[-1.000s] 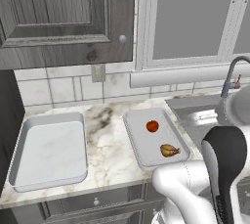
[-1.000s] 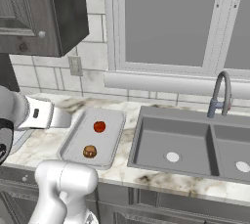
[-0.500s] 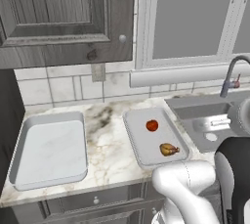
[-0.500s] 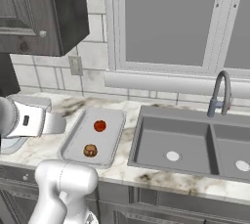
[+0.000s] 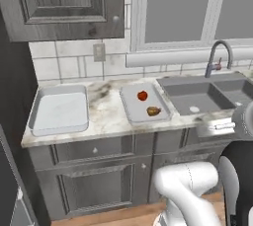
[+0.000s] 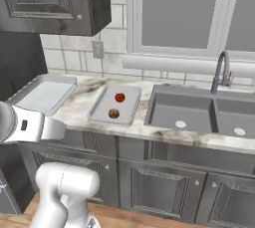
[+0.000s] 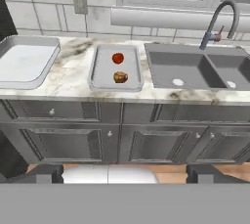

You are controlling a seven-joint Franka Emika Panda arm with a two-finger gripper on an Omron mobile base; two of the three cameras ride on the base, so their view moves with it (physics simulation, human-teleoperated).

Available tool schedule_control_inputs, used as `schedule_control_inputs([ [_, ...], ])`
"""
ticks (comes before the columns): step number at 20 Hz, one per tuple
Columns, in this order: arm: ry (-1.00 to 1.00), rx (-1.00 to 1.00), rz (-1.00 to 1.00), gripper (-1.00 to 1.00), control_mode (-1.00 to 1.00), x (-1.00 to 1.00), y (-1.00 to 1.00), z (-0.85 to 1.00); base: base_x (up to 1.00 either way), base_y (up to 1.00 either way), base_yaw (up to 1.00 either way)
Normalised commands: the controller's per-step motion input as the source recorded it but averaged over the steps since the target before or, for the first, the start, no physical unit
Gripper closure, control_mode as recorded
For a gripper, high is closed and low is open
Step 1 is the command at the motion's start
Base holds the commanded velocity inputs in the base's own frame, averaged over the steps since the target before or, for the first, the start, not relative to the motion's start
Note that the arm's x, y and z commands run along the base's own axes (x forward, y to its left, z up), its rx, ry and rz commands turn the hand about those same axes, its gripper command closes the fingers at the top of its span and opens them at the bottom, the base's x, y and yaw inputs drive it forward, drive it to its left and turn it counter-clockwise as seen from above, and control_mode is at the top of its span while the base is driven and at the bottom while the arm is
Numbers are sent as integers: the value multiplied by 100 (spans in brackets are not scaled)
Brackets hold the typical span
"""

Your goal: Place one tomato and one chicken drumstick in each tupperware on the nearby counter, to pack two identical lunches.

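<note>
Gripper: in the hand view the gripper [image 7: 125, 173] points at the cabinet fronts, its two dark finger tips [image 7: 41, 173] standing far apart at the bottom corners; the jaws are spread wide, with nothing between them and nothing touched.
Small tupperware: a shallow grey container [image 5: 143, 103] [image 6: 114, 104] [image 7: 116, 67] lies on the counter just left of the sink.
Tomato: a red tomato [image 5: 142, 95] [image 6: 119, 97] [image 7: 117, 58] sits in the far half of that container.
Chicken drumstick: the brown drumstick [image 5: 153, 111] [image 6: 114, 113] [image 7: 120, 77] lies in the near half, close to the tomato but apart from it.
Large tupperware: a wider grey container [image 5: 59, 109] [image 6: 44, 92] [image 7: 25, 60] rests at the counter's left end, well apart from the small one.
Counter: the white veined counter [image 5: 105, 114] [image 6: 79, 103] [image 7: 71, 78] runs over dark grey panelled cabinets [image 7: 110, 137].
Sink: a grey double sink [image 5: 202, 94] [image 6: 199, 112] [image 7: 197, 70] is inset at the right, with a curved faucet [image 5: 217, 56] [image 6: 221, 70] [image 7: 222, 19] behind it.
Room: tiled wall with an outlet [image 5: 99, 52] [image 6: 97, 49] [image 7: 79, 1], a window [image 6: 184, 10] above the sink, and a dark upper cabinet [image 5: 66, 4] [image 6: 50, 0] at left.
</note>
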Motion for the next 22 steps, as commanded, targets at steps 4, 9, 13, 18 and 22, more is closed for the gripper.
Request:
schedule_control_inputs([
  [4, 0, 0, 0, -100, 100, 0, 0, 0, -100, 29, 8],
  [9, 0, 0, 0, -100, 100, 0, 0, 0, -100, 51, 9],
  [13, 0, 0, 0, -100, 100, 0, 0, 0, -98, 70, 11],
  [18, 0, 0, 0, -100, 100, 0, 0, 0, -29, 100, 10],
  [22, 0, 0, 0, -100, 100, 0, 0, 0, 0, 100, 6],
])
